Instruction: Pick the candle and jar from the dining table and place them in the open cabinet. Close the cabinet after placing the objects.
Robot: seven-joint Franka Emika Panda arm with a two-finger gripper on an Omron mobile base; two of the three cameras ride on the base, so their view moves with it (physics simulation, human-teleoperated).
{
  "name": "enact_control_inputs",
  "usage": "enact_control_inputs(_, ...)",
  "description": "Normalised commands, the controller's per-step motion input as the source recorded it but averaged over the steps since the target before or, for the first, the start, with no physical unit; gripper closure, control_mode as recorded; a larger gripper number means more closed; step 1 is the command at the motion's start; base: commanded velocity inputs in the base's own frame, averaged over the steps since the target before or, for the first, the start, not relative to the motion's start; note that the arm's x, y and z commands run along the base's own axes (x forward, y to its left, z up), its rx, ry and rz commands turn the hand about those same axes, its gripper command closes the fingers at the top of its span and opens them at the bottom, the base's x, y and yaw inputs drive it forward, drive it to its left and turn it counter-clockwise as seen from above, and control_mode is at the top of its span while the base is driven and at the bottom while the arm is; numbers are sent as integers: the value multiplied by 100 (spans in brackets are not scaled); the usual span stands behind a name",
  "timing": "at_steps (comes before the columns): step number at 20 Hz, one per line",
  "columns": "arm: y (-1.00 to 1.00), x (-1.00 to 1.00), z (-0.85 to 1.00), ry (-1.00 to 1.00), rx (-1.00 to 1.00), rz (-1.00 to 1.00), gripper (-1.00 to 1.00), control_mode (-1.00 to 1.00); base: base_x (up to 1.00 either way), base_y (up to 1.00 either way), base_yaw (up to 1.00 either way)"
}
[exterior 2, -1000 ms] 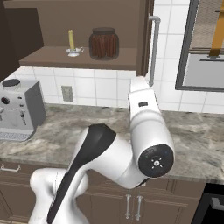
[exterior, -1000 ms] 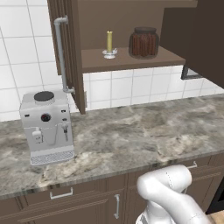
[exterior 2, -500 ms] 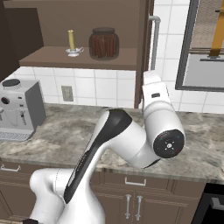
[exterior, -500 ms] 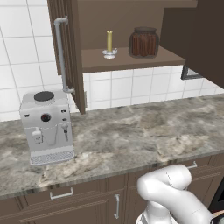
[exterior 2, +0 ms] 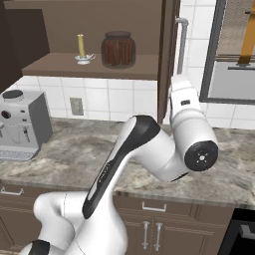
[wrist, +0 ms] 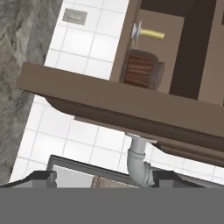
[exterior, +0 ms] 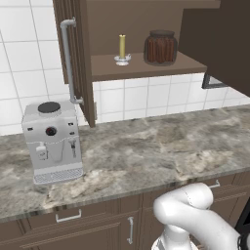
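coffee machine [exterior: 52, 140] on counter [exterior: 146, 151] below cabinet [exterior: 146, 66].

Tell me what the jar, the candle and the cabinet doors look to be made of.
Jar: likely glass or glazed ceramic, dark reddish-brown with vertical ribs and a faint sheen. Candle: matte yellow wax stick on a small pale, shiny holder, glass or metal. Cabinet doors: dark brown wood-look panels, matte, with a silver bar handle that reads as brushed metal.
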Motion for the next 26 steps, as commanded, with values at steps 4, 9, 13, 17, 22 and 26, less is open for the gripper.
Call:
enact_control_inputs(4,10,27,0,-3,-2,2,-100,-100,0,0,0)
enact_control_inputs(9,58,5,0,-7,-9,8,-100,-100,0,0,0)
enact_control_inputs(13,68,2,0,-7,-11,8,-100,-100,0,0,0)
enact_control_inputs(17,61,15,0,-7,-11,8,-100,-100,0,0,0)
enact_control_inputs(22,58,35,0,-3,-11,9,-100,-100,0,0,0)
enact_control_inputs(26,41,59,0,0,-11,7,-100,-100,0,0,0)
